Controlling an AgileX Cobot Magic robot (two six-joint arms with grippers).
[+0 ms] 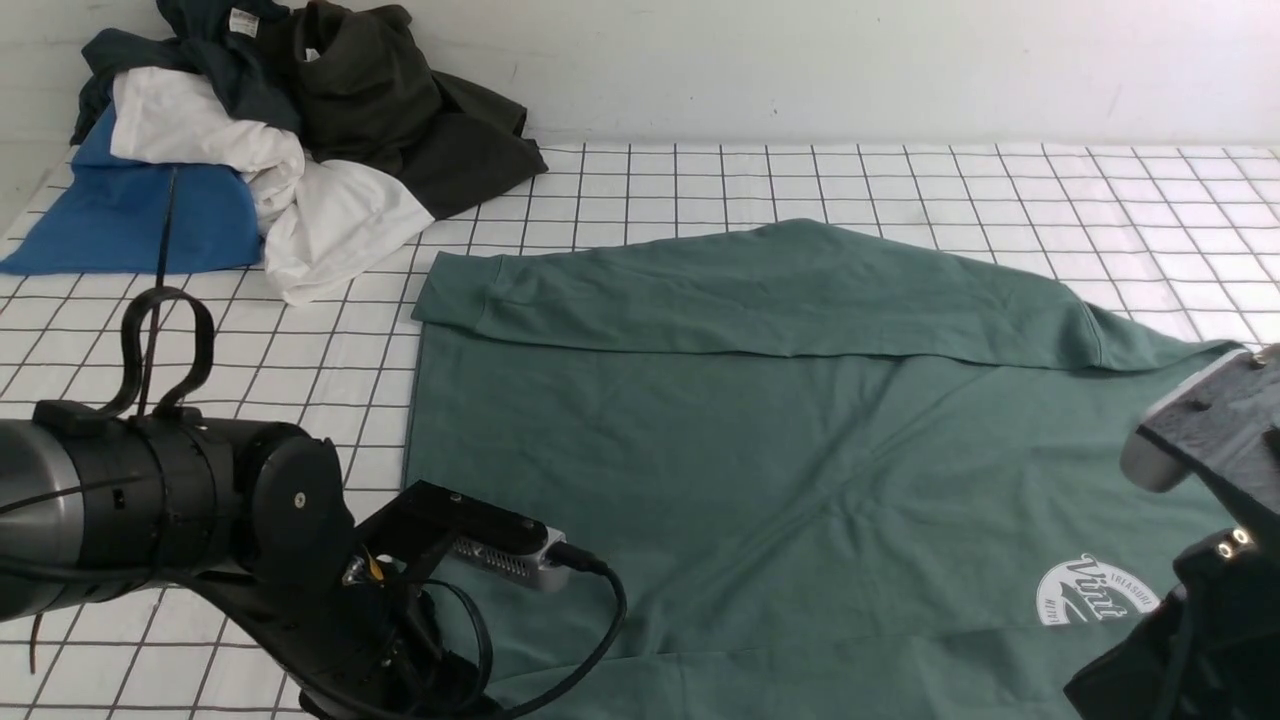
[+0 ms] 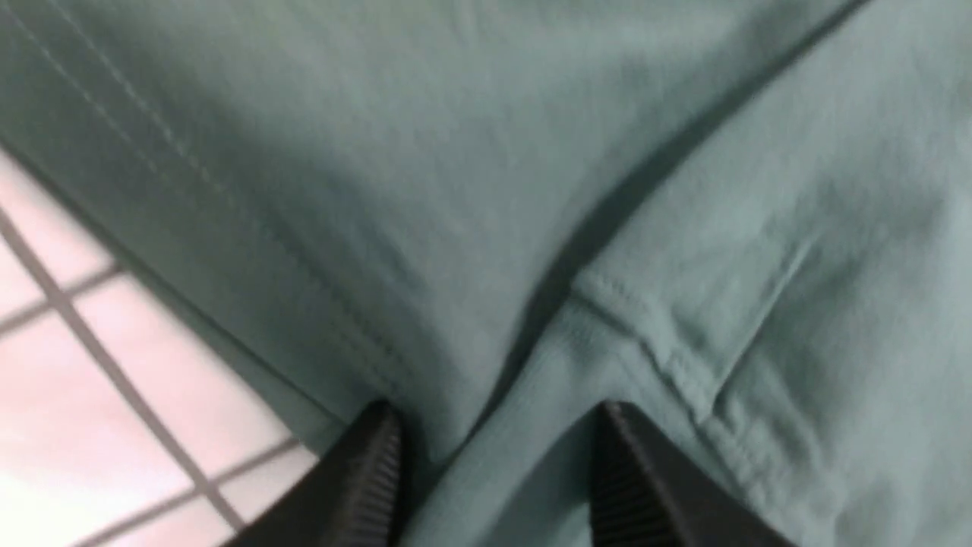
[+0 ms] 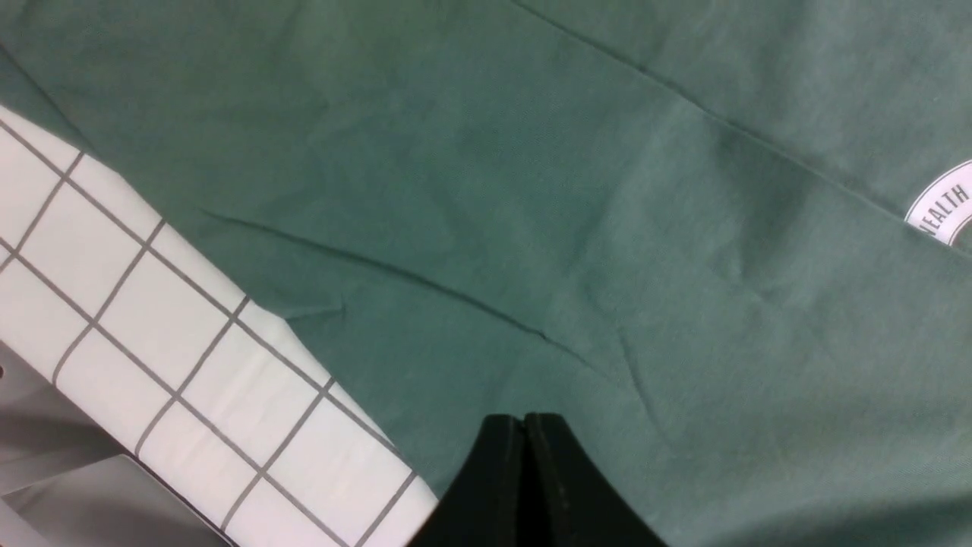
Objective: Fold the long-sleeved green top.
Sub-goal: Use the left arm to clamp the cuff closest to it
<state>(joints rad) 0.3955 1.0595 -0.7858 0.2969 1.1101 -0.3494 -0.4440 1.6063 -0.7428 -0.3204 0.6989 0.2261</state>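
The left fingers (image 2: 364, 486) stand apart, astride a raised ridge of green cloth beside a stitched seam (image 2: 645, 342); whether they press it cannot be told. The right fingers (image 3: 501, 479) are closed tight together with nothing between them, above the cloth near its right edge.

The green long-sleeved top (image 1: 700, 450) lies spread flat over the middle and right of the counter, chest up. Its white oval logo (image 1: 1095, 590) sits at the near right. One sleeve (image 1: 750, 290) is folded across the far side of the body, with its cuff end at the left. The left arm (image 1: 150, 500) reaches in low at the near left, by the top's near left corner, and the right arm (image 1: 1200, 430) hangs over the right end.

The counter (image 1: 900, 180) is covered in white sheeting with a dark grid. At its far left corner is a heap of clothes: a bright blue garment (image 1: 130, 220), a white one (image 1: 320, 220) and an olive-black one (image 1: 400, 110). A plain white wall (image 1: 800, 60) closes the far side. Past the counter's near edge a grey surface (image 3: 68, 494) shows.
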